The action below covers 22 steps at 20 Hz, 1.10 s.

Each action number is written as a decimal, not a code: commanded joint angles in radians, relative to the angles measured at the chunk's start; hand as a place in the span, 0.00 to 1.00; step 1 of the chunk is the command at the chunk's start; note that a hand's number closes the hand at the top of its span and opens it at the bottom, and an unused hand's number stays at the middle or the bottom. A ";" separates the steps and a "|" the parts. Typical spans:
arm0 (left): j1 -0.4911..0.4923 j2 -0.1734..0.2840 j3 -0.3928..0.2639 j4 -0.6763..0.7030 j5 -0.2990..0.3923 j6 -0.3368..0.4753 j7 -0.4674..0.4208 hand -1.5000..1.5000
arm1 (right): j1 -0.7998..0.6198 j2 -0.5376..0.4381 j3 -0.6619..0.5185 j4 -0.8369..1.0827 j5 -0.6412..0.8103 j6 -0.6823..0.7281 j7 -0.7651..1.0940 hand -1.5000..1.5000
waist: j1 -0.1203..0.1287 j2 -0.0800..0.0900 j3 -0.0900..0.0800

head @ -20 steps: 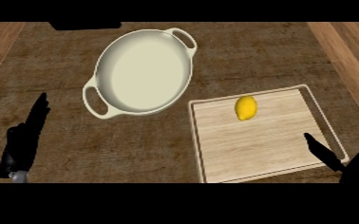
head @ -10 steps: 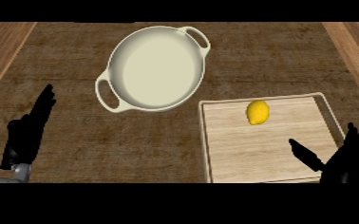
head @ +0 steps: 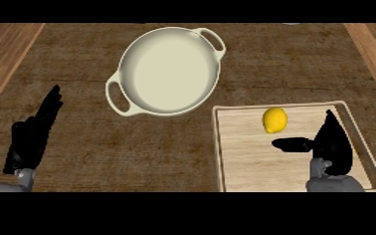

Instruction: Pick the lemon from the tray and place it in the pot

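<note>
A yellow lemon lies on the wooden tray at the lower right, near the tray's far edge. A cream pot with two side handles stands up and to the left of the tray, with nothing inside it. My right hand is over the tray's right part, open, fingers straight and pointing away, thumb stretched left toward the lemon without touching it. My left hand rests open at the lower left, fingers up.
The counter top is dark brown with a wood-grain look, and lighter wood strips run along its left and right sides. The tray's near end runs out of view at the bottom.
My right hand has risen into view over the tray and come closer to the lemon. The whole view has shifted, so pot and tray sit slightly differently. The left hand holds its pose.
</note>
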State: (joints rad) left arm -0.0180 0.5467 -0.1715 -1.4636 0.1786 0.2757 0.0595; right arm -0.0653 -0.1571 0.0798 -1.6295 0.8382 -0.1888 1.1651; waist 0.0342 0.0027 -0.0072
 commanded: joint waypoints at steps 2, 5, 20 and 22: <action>-0.020 0.002 0.009 0.022 -0.003 -0.010 0.000 0.50 | -0.207 0.085 -0.006 0.054 -0.031 0.223 0.318 0.00 | 0.000 0.003 0.003; 0.005 -0.020 0.004 0.009 -0.012 0.011 -0.001 0.50 | -0.247 0.069 -0.072 0.052 -0.068 0.313 0.321 0.00 | -0.018 -0.003 0.004; 0.031 -0.015 0.027 -0.028 -0.023 -0.005 0.014 0.50 | -0.470 0.155 -0.237 0.363 0.001 0.391 0.322 0.00 | -0.020 -0.002 0.006; 0.002 0.025 0.064 -0.043 -0.002 -0.028 0.051 0.50 | -0.452 0.148 -0.265 0.418 0.001 0.367 0.275 0.00 | -0.021 -0.001 0.007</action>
State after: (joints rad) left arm -0.0068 0.5444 -0.1319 -1.4907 0.1713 0.2659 0.0926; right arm -0.4705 -0.0185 -0.1531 -1.2852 0.8350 0.1217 1.2443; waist 0.0139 0.0009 -0.0013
